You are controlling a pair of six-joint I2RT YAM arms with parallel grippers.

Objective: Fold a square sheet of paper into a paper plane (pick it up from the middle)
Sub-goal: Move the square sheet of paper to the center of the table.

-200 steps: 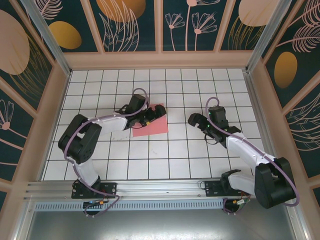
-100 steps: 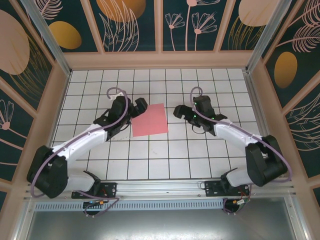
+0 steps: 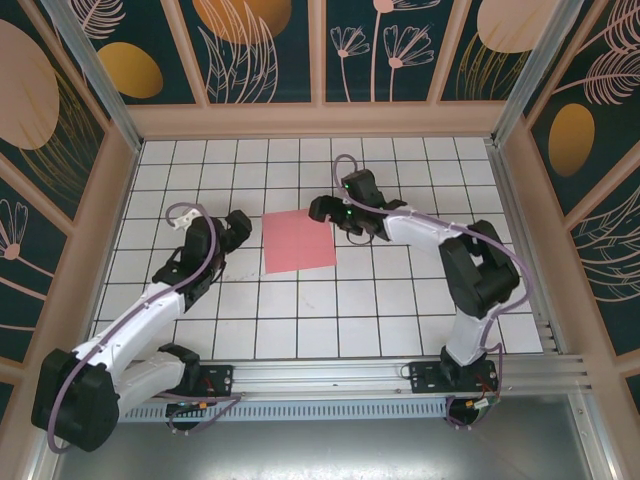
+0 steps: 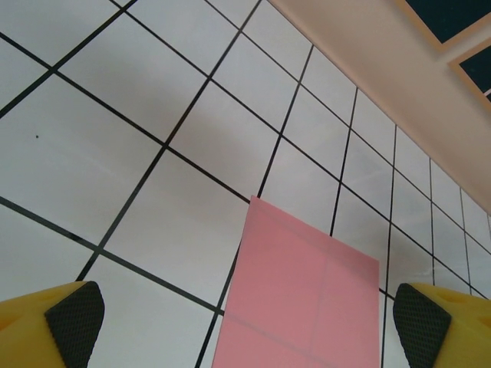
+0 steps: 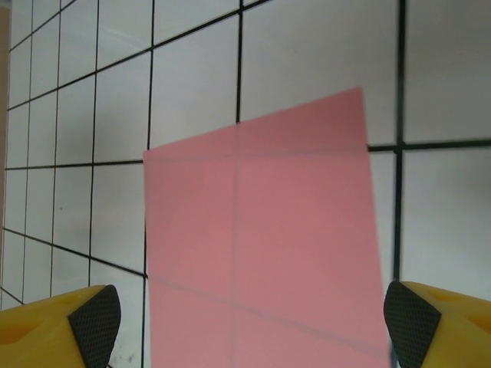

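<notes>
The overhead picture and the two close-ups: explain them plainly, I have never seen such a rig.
Two robot arms are bolted at the near edge of a white tiled table. The overhead picture looks down from above and behind them: left arm on the left, right arm on the right. The close-ups come from cameras on each wrist; the yellow fingers with black pads are that gripper's own. A square sheet of paper, salmon-pink, lies flat on the tiles. The left gripper sits apart to its left; the right gripper is at its far right corner. Both are open; nothing is held.
</notes>
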